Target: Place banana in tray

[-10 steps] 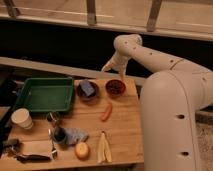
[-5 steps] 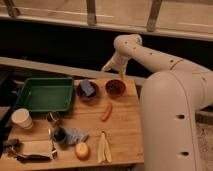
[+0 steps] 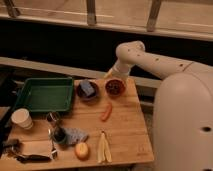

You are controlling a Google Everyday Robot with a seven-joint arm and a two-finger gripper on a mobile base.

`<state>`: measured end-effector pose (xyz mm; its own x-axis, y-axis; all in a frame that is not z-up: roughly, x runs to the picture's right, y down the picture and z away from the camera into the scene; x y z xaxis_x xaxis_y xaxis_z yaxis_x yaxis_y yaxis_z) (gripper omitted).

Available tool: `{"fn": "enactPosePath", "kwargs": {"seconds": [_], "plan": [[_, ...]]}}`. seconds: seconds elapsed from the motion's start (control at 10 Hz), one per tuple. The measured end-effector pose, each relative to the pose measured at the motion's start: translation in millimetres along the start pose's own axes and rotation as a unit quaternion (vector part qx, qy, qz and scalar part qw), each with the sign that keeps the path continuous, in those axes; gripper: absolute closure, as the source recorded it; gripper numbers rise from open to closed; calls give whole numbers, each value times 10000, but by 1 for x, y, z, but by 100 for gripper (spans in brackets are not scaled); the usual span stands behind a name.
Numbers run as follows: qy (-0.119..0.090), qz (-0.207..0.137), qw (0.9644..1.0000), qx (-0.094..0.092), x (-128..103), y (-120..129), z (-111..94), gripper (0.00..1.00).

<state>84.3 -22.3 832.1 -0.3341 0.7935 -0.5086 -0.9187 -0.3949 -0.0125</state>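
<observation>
- Moved since half a second ago: arm and gripper, but no item on the desk (image 3: 127, 131).
- Gripper (image 3: 111, 76) hanging over the far edge of the desk, just behind the bowl with red contents (image 3: 115, 87); open.
- Banana (image 3: 103, 148) lying near the front edge, a little right of the middle, pale strips tapering toward the far edge, well apart from the gripper.
- Tray (image 3: 45, 95) at the far left corner, green, nothing visible inside, well apart from the banana.
- Second bowl (image 3: 87, 90) just beside the tray's right rim, with a blue block in it.
- Orange stick (image 3: 106, 111) in the middle of the desk, between the bowls and the banana.
- Round yellow fruit (image 3: 82, 150) just left of the banana, near the front edge.
- White cup (image 3: 22, 119) at the left edge, in front of the tray.
</observation>
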Motion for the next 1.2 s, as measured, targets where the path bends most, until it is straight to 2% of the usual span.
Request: {"fn": "enactPosePath", "kwargs": {"seconds": [0.2,0.4,0.5,0.6,1.1,1.2], "plan": [[231,45,9997,-47,48,-27,7,20],[661,120,9977,-92,94,-44,24,20],[812,121,9966,-92,107,-47,30,20],[1061,131,9943,-26,126,-55,34,20],[1072,116,9942,-36,125,-53,34,20],[1128,66,9936,12,126,-53,36,20]]}}
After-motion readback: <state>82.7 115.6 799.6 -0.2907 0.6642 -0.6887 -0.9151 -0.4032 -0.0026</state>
